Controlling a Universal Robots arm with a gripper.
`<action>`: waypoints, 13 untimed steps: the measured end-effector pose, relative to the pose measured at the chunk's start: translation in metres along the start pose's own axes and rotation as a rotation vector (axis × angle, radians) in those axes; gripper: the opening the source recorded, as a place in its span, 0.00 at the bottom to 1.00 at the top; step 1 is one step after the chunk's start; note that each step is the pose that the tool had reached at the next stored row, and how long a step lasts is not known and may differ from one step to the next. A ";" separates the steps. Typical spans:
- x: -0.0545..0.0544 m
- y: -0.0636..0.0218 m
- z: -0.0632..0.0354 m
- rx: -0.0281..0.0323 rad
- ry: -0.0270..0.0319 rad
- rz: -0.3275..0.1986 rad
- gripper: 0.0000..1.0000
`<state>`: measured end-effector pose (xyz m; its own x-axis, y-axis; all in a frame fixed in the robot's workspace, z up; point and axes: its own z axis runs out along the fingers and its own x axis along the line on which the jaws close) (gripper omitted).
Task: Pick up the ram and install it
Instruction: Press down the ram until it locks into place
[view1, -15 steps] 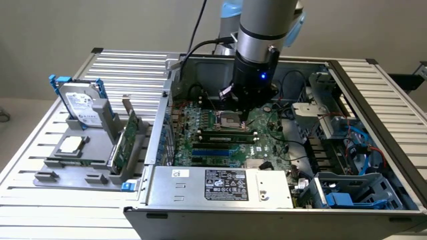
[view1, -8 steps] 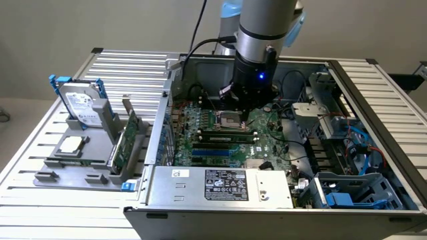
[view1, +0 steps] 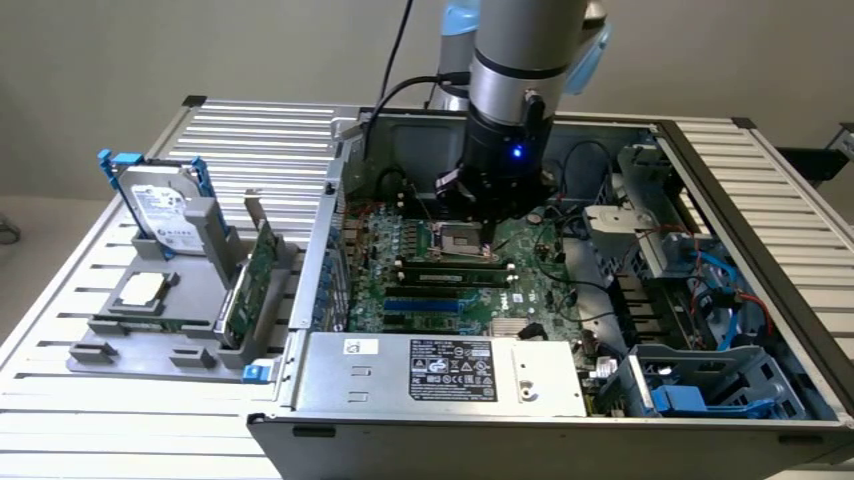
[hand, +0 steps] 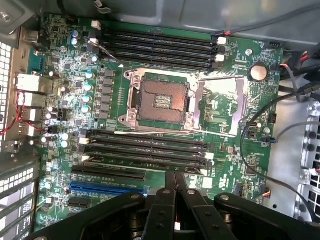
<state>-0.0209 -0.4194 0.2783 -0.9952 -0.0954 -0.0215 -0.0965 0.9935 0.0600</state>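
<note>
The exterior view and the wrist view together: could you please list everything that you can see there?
computer case: one, grey, open, on the slatted table
motherboard: one, green, inside case
processor socket: one, silver, mid-board
memory slots: two banks, black, flanking socket
ram: one, green, apparently in a slot
power supply: one, silver, in case
hard drive: one, silver, blue rails, upright in grey holder
expansion card: one, green, same holder
gripper: one, black, jaws shut, over motherboard

Even, fairly bright overhead light; soft shadows inside the computer case (view1: 747, 330); slight glare on the motherboard (hand: 225, 90).
</note>
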 end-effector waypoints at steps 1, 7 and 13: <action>0.001 0.0001 0.0000 0.0025 -0.0001 0.005 0.11; 0.006 0.0006 0.0000 0.0174 -0.0002 0.030 0.11; 0.010 0.0010 -0.0001 0.0268 -0.0010 0.061 0.11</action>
<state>-0.0311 -0.4194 0.2782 -0.9992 -0.0341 -0.0196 -0.0347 0.9988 0.0345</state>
